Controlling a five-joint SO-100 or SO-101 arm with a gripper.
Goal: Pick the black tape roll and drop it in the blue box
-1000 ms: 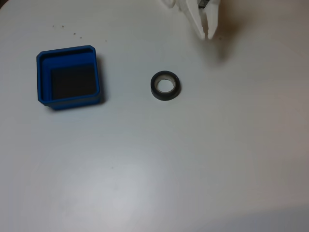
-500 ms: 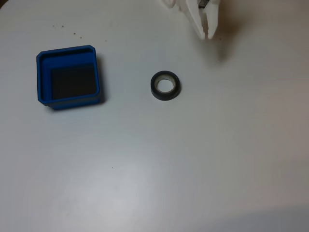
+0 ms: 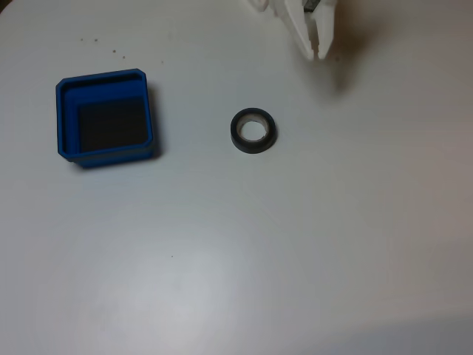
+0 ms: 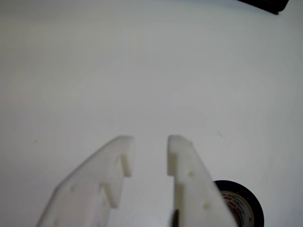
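The black tape roll [image 3: 253, 132] lies flat on the white table near the middle of the fixed view, its pale core facing up. To its left stands the blue box [image 3: 103, 77] with a dark floor and nothing inside. My white gripper [image 3: 315, 54] hangs at the top edge, up and to the right of the roll and well apart from it. In the wrist view my gripper [image 4: 150, 142] is open by a narrow gap with nothing between the fingers. The tape roll [image 4: 242, 204] peeks out at the lower right, partly behind the right finger [image 4: 194, 184].
The white table [image 3: 295, 244] spreads bare around the roll and box. A few small dark specks [image 3: 96, 41] dot the surface above the box. A dark object [image 4: 265, 4] sits at the top right corner of the wrist view.
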